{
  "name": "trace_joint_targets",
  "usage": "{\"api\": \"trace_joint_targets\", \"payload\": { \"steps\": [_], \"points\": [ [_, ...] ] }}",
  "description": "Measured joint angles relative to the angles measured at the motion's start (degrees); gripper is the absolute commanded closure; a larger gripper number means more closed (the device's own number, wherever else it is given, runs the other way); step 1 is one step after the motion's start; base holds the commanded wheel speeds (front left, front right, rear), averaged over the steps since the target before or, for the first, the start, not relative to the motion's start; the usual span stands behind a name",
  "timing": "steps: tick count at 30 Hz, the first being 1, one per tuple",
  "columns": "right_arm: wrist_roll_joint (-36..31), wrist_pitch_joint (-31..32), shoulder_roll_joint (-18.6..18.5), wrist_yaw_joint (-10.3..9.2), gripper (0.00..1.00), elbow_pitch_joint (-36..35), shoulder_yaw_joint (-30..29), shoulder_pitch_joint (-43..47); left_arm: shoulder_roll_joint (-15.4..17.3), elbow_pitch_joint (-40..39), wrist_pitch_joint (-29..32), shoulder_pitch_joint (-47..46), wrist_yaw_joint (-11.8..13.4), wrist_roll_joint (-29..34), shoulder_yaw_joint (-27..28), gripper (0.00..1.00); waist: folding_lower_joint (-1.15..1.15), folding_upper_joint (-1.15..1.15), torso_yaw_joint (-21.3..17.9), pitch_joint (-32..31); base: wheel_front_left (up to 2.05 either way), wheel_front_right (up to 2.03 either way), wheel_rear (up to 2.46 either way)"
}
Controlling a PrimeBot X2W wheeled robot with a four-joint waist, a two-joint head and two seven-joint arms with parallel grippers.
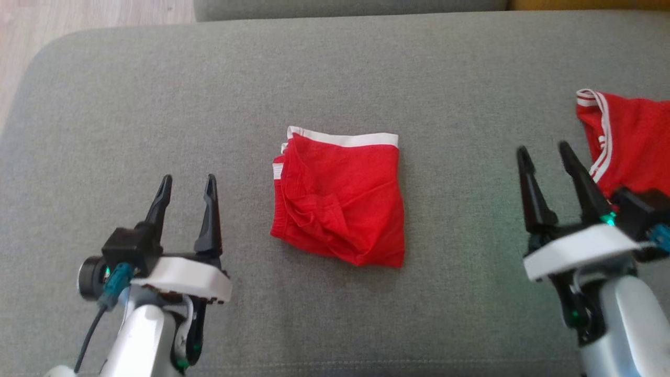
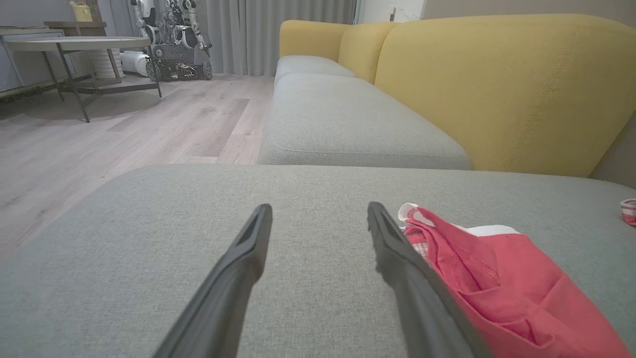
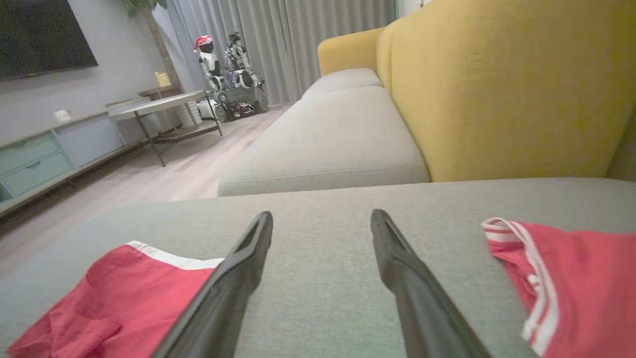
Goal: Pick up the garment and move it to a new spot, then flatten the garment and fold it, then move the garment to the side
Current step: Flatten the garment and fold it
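Plainly, the red cotton shorts with the white waistband (image 1: 340,201) lay folded into a rough square at the middle of the grey fabric sofa cushion (image 1: 335,68). The left gripper (image 1: 188,180) and right gripper (image 1: 544,150) stood to either side of them, both spread wide and empty. A second red garment with white stripes (image 1: 628,141) lay at the right. Moving the shorts aside looked to be the step left. I'd pinch through every layer, perhaps at the rumpled near edge, and lift both sides evenly.
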Motion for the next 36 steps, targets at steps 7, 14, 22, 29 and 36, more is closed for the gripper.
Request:
{"api": "trace_joint_targets", "payload": {
  "steps": [7, 14, 22, 29, 36],
  "points": [
    [-3.57, 1.67, 0.14, 0.0, 0.0, -4.12, -3.45, 5.36, 1.0, -1.78, 0.4, 1.86, 0.53, 0.51, -0.03, 0.0, 0.0, 0.0, -0.64, -0.98, 0.0, 0.0, 0.0],
    [-4.22, 3.34, 0.57, 0.0, 0.0, -6.54, -3.81, 6.03, 1.07, -2.46, 1.12, 2.68, 1.01, 0.51, -0.64, 0.0, 0.0, 0.0, -0.73, -0.98, 0.0, 0.0, 0.0],
    [-4.72, 4.1, 1.12, 0.0, 0.0, -7.16, -3.93, 7.04, 1.2, -2.71, 1.18, 2.94, 1.45, 0.51, -0.85, 0.0, 0.0, 0.0, -0.41, -1.19, 0.0, 0.0, 0.0],
    [-4.72, 4.74, 1.16, 0.0, 0.16, -6.86, -3.88, 6.94, 1.21, -2.81, 1.16, 2.86, 1.46, 0.49, -1.15, 0.0, 0.0, 0.0, 0.47, -0.56, 0.0, 0.0, 0.0],
    [-3.83, 5.19, 0.22, 0.0, 1.0, -0.42, 0.45, 3.97, 0.33, -2.81, 0.87, 0.23, 1.45, 0.25, -2.11, 0.0, 0.0, 0.0, 3.8, 0.88, 0.0, 0.0, 0.0]
  ]
}}
